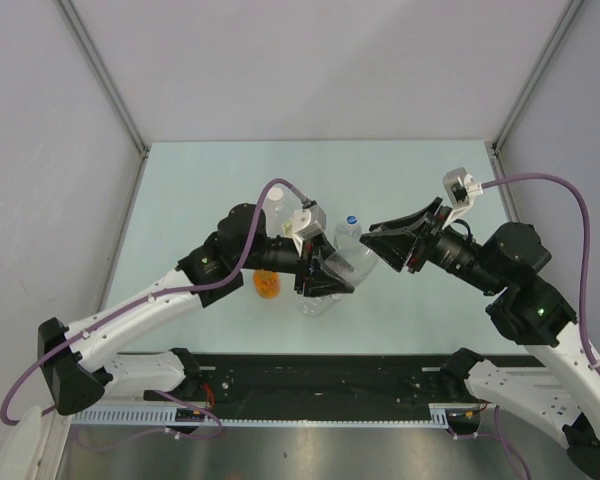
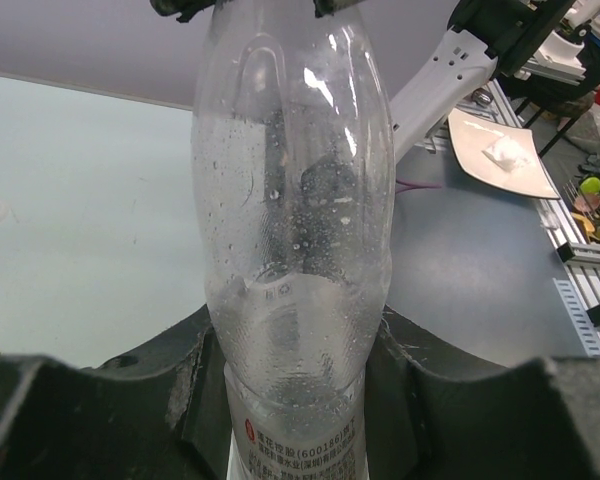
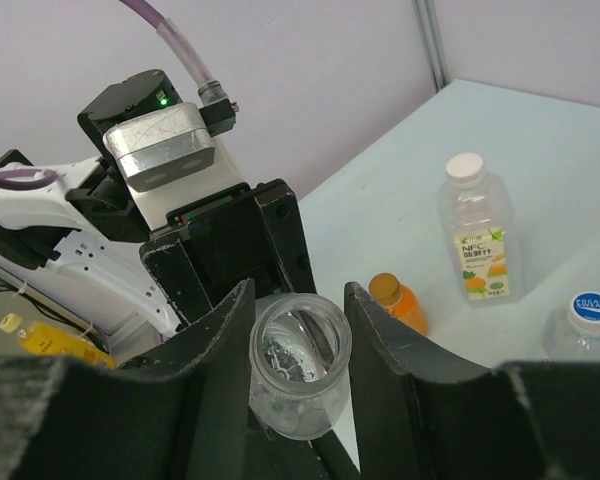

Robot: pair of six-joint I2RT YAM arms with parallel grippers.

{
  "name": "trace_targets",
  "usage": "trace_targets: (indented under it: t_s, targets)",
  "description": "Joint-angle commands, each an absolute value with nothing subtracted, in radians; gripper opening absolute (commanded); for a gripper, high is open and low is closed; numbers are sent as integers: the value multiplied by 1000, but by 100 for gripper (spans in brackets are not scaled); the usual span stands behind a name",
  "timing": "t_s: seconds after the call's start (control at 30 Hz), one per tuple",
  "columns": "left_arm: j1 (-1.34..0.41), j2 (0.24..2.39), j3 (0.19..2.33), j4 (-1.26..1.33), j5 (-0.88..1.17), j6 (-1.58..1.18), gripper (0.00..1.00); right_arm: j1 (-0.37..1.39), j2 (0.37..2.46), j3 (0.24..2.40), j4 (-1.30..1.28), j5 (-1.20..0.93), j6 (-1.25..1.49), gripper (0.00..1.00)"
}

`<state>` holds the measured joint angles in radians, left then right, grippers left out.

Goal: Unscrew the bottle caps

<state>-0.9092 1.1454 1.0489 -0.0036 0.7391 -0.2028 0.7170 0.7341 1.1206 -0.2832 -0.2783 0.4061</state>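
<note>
Currently your left fingers clamp the clear bottle above the table, your right fingers pinching its neck end; judged light, thin-walled, crushable, so grip the stiffer neck.

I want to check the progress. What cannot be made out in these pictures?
- Clear bottle, left wrist view: far end cut off by the top edge.
- Same bottle, top view: partly hidden by the left tool.
- Right wrist view: unclear whether the right tool already grips its end.
- Blue-capped bottle, right wrist view: cut off by the right edge.
</note>
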Motion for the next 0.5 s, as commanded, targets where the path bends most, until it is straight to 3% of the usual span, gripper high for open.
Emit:
trace_targets:
  t_s: [0.0, 0.1, 0.33, 0.47]
  targets:
    - [-913, 1120, 1088, 23, 744, -184, 8, 718, 732, 1161, -302, -294, 382, 19]
    - [-913, 1115, 1089, 17, 720, -181, 23, 718, 735, 1163, -310, -302, 384, 0]
    - [-913, 1101, 1097, 8, 655, -172, 75, 718, 736, 1180, -325, -307, 382, 0]
    - [-913, 1095, 1097, -34, 627, -166, 80, 718, 739, 1189, -328, -307, 380, 0]
